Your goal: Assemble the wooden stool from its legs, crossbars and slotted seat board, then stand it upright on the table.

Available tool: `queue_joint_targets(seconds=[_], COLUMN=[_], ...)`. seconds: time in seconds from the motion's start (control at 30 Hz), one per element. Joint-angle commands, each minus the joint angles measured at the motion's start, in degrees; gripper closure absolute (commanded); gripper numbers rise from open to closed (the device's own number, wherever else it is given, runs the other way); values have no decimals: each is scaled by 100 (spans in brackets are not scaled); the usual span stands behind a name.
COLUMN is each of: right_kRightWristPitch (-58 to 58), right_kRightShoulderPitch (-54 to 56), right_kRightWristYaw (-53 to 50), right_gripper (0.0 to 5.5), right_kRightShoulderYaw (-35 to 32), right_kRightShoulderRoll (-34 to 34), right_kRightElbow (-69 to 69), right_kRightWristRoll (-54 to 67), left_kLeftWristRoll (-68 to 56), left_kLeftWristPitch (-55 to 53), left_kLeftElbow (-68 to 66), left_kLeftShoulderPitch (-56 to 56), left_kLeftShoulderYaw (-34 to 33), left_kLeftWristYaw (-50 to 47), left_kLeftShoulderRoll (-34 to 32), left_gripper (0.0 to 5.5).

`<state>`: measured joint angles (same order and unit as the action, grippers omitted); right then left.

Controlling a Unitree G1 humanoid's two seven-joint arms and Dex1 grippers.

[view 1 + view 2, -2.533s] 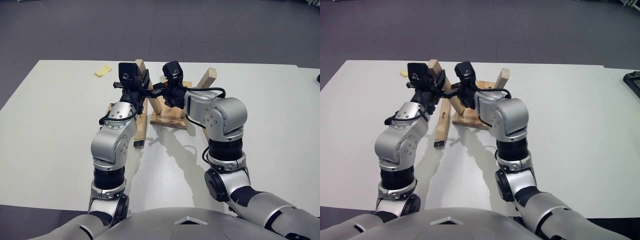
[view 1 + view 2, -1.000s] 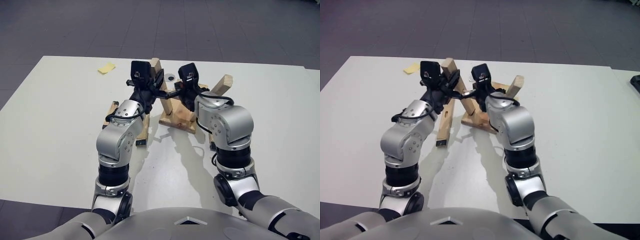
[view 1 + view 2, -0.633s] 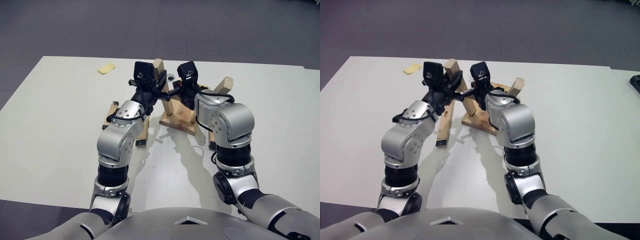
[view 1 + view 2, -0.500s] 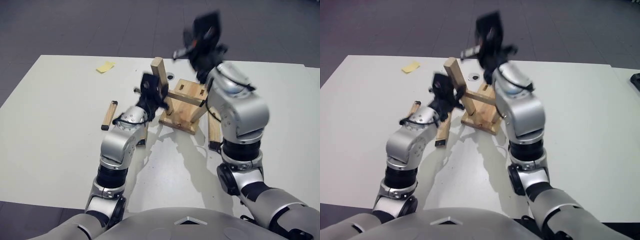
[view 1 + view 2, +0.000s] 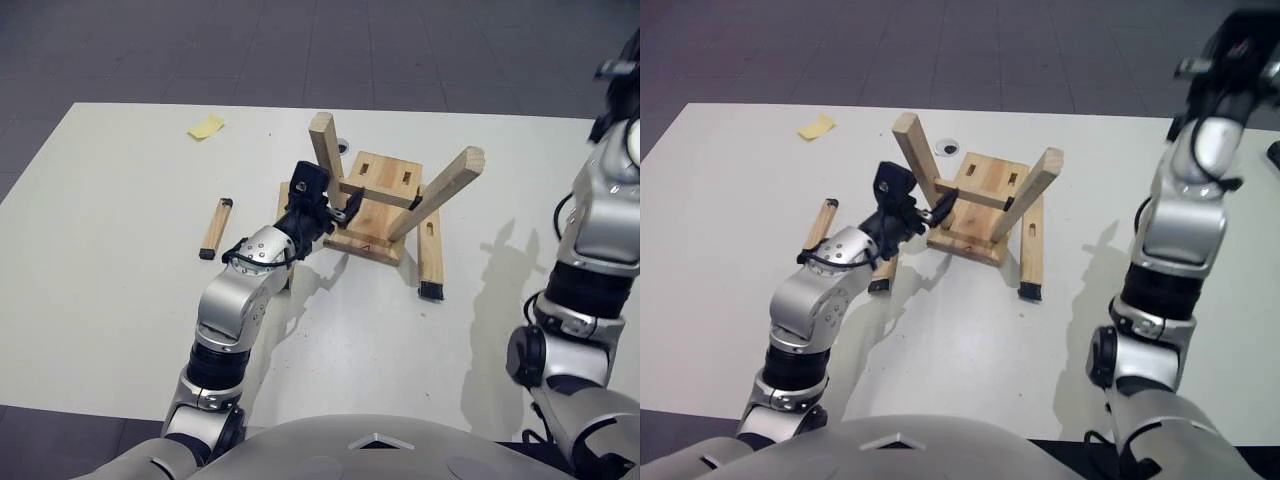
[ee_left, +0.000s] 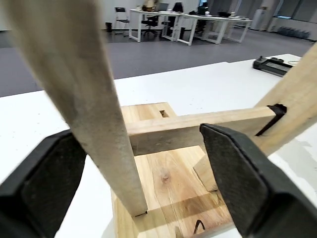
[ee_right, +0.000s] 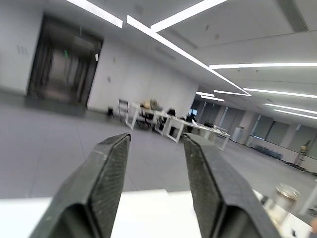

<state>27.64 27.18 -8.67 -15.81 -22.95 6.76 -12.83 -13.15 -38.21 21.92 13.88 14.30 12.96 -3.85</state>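
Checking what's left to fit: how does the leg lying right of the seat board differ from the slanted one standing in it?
The loose leg lies flat on the table; the fitted leg slants up from the seat board. The loose leg joins nothing; the fitted leg carries a crossbar to the other standing leg. Both are pale squared wood.

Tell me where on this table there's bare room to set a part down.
Bare: near left of the table, in front of the short stick; also the stretch between the loose leg and the right edge. Crowded: the middle, where the left pincer sits at the seat board and its fitted legs.
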Motion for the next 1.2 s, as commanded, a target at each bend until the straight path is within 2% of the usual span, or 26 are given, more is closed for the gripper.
queue_joint_targets(seconds=[0.03,0.17,0.27,0.43,0.53,0.63,0.7,0.73,0.8,0.87,1.0,1.07,1.2], right_kRightWristPitch=[-165,-179,-260,-351,-391,-418,-445,-446,-417,-365,-302,-274,-294], right_kRightShoulderPitch=[-271,-246,-213,-312,-332,-343,-341,-337,-331,-343,-384,-416,-474], right_kRightWristYaw=[-35,-44,-11,16,-29,-74,-94,-106,-141,-156,-93,-49,-14], right_gripper=[284,222,170,90,48,12,12,12,12,12,12,12,12], right_kRightShoulderYaw=[-5,-21,138,386,395,354,324,313,289,290,330,319,309], right_kRightShoulderRoll=[-35,19,131,282,356,375,374,384,419,482,511,505,488], right_kRightElbow=[-173,-317,-313,-290,-268,-252,-254,-242,-206,-154,-152,-163,-228], right_kRightWristRoll=[-72,-19,-3,-28,-21,-22,-15,-5,10,25,27,38,43], left_kLeftWristRoll=[-40,-114,-176,-1258,-1957,-2118,-2214,-2130,-1395,-708,61,130,-45], left_kLeftWristPitch=[579,806,876,708,814,1186,1373,1314,921,393,237,495,1226], left_kLeftElbow=[-111,-56,49,588,588,-49,-491,-662,-1072,-1458,-1892,-2018,-2350], left_kLeftShoulderPitch=[147,185,123,471,1387,2787,3560,3719,3517,2777,1172,863,1390], left_kLeftShoulderYaw=[59,97,60,-1287,-2093,-2591,-2843,-2791,-2030,-960,400,462,-113], left_kLeftWristYaw=[362,636,662,57,-403,-739,-844,-827,-709,-666,-655,-681,-900], left_kLeftShoulderRoll=[-15,-37,36,565,705,599,476,381,33,-233,-370,-142,495], left_gripper=[84,18,10,10,10,10,10,10,10,10,10,10,10])
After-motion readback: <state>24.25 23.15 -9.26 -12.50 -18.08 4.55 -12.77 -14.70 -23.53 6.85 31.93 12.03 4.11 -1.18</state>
